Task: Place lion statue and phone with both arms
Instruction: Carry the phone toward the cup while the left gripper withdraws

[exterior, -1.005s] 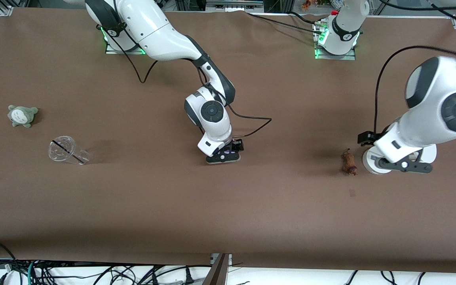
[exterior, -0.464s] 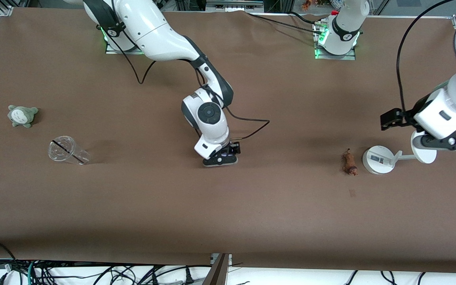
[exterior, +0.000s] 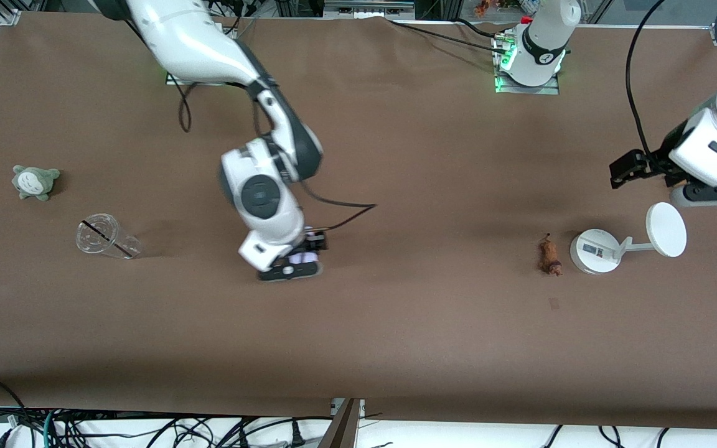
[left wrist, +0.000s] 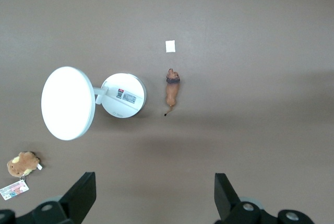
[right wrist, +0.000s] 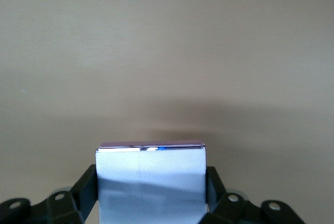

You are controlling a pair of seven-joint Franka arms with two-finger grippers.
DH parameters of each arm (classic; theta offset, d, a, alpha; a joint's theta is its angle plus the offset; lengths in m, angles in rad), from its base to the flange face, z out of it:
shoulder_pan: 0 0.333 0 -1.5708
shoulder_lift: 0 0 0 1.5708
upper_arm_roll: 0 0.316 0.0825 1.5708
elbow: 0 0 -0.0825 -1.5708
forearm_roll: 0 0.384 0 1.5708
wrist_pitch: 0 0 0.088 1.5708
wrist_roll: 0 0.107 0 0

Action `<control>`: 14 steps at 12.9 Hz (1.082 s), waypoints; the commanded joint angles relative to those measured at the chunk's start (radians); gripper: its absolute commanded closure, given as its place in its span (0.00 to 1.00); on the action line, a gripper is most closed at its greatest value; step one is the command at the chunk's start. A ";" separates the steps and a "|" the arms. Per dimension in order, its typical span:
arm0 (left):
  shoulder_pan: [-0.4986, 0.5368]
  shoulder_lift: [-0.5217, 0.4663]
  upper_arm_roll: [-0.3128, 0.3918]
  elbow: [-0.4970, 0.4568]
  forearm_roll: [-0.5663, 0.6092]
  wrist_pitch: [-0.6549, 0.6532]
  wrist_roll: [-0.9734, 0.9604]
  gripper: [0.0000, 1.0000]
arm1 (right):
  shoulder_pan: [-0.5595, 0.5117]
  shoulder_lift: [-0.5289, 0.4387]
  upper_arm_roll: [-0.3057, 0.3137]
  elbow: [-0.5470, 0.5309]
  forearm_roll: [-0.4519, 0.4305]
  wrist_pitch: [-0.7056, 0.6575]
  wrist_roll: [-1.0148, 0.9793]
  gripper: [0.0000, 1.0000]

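In the front view the phone point(exterior: 303, 257) shows only as a pale sliver under the right gripper point(exterior: 290, 269); the right wrist view cuts off its lower part; the left gripper point(left wrist: 151, 203) shows only finger stubs at the left wrist view's edge; the lion statue point(exterior: 548, 256) is too small for detail.

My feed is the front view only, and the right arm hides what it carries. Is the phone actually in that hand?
Observer: Yes. The right wrist view shows the phone clamped in the right hand, above bare table.
Operator: And the left hand?
Observer: The left hand is open and empty, up in the air, looking down on the lion statue beside the white stand.
Operator: Anything I miss there?
Observer: A brown plush with a card tag lies on the table near the stand's disc.
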 commanded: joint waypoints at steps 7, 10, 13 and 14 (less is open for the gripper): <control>-0.015 -0.052 0.015 -0.060 -0.026 -0.021 0.011 0.00 | -0.100 -0.216 -0.159 -0.294 0.016 -0.008 -0.180 1.00; -0.021 -0.037 0.013 -0.039 -0.024 -0.019 0.008 0.00 | -0.157 -0.196 -0.157 -0.296 0.018 -0.001 -0.229 1.00; -0.024 -0.035 0.013 -0.037 -0.024 -0.019 0.006 0.00 | -0.189 -0.144 -0.156 -0.296 0.058 0.030 -0.237 1.00; -0.024 -0.035 0.013 -0.037 -0.024 -0.019 0.008 0.00 | -0.197 -0.134 -0.156 -0.296 0.084 0.039 -0.248 1.00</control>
